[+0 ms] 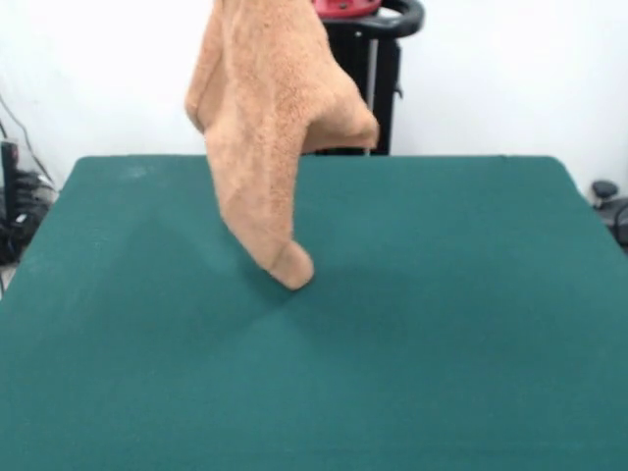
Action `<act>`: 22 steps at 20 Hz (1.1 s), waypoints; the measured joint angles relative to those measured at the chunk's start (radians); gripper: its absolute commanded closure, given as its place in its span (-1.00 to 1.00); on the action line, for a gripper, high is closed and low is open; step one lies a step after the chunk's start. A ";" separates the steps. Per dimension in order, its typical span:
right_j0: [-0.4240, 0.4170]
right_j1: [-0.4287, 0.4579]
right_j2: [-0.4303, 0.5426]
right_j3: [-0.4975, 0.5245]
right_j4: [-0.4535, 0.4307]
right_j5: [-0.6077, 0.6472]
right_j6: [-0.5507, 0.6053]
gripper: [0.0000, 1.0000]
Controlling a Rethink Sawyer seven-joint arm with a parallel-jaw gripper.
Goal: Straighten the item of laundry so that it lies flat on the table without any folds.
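The tan-orange terry towel (265, 118) hangs bunched and folded in the air, coming down from the picture's top edge over the far middle of the table. Its lowest corner (291, 268) reaches down to the dark green table (442, 314); I cannot tell if it touches. A second fold juts out to the right (348, 123). The gripper is above the top edge and out of view, so what holds the towel is hidden. The towel's label does not show.
The robot's black pedestal (383, 78) with a red part (343, 8) stands behind the table's far edge. Dark cables and gear lie off the table at the left (15, 206) and right (610, 201).
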 measured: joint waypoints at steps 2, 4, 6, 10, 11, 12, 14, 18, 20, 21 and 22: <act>-0.007 0.000 -0.008 -0.029 -0.002 0.029 0.000 1.00; -0.019 0.000 -0.010 -0.047 -0.003 0.048 0.000 1.00; -0.033 0.000 -0.011 -0.063 -0.004 0.061 0.000 1.00; -0.074 0.001 -0.013 -0.096 -0.006 0.073 0.000 1.00; -0.080 0.002 -0.013 -0.100 -0.007 0.073 0.000 1.00; -0.088 0.003 -0.013 -0.107 -0.008 0.073 0.000 1.00; -0.113 0.008 -0.013 -0.128 -0.008 0.074 0.000 1.00; -0.156 0.016 -0.013 -0.168 -0.009 0.074 0.000 1.00; -0.174 0.020 -0.013 -0.186 -0.009 0.074 0.000 1.00; -0.189 0.025 -0.013 -0.199 -0.009 0.074 0.000 1.00; -0.193 0.027 -0.013 -0.202 -0.009 0.073 0.000 1.00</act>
